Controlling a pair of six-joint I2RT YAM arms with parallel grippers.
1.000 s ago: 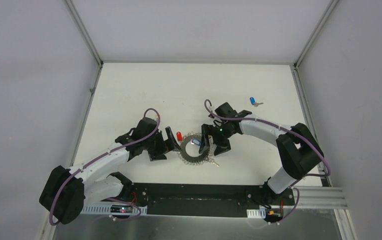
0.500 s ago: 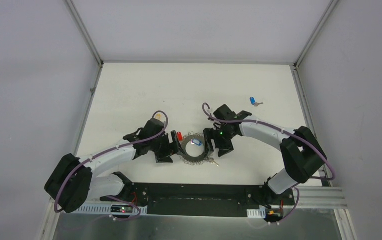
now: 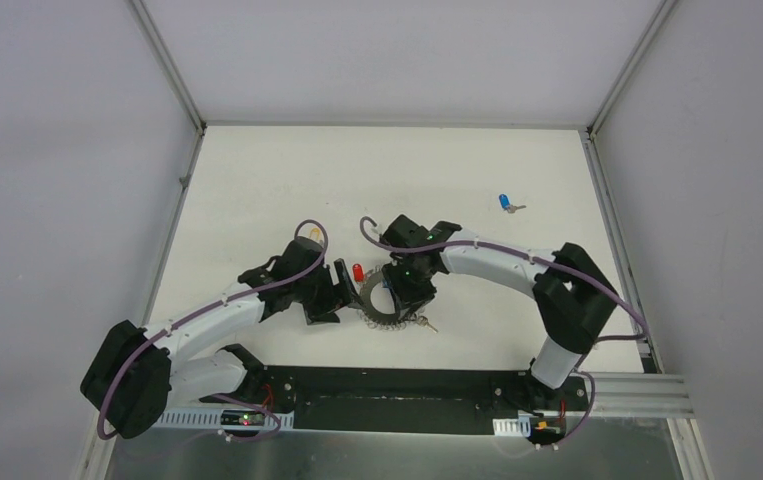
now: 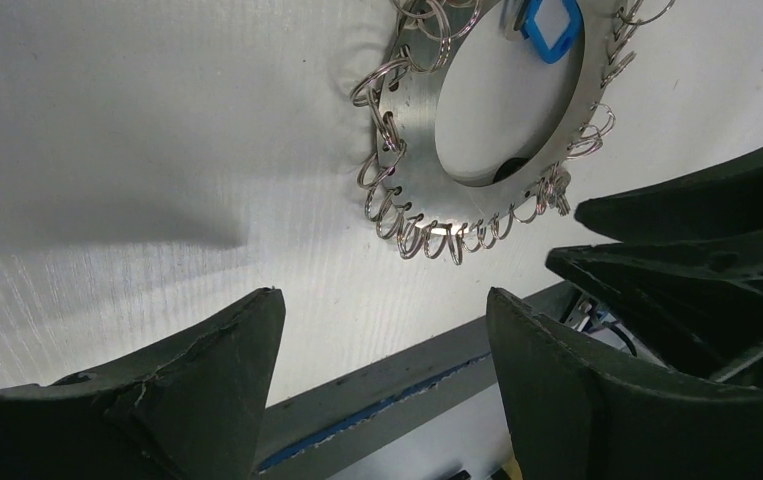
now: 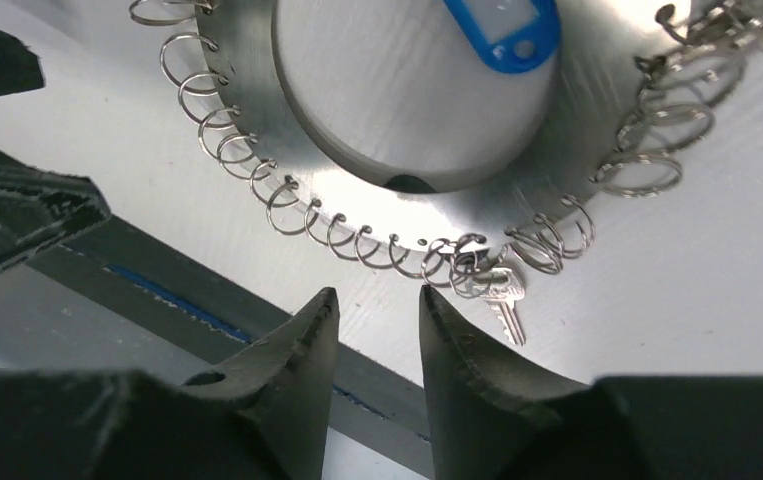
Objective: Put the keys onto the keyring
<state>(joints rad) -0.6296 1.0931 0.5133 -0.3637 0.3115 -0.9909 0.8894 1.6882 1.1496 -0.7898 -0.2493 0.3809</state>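
Right gripper hangs over the near edge of the keyring, jaws close with a narrow empty gap; left gripper sits low just left of it, jaws wide apart, empty. Keyring lies flat mid-table between both grippers, blue key in its hollow, silver key seemingly hooked on a near loop, red key just beside its far-left edge. Likely light and stiff in the flat plate, springy in the thin loops, sliding easily, so pinch the plate rim between loops; left arm and right arm bend inward, wrists pitched down.
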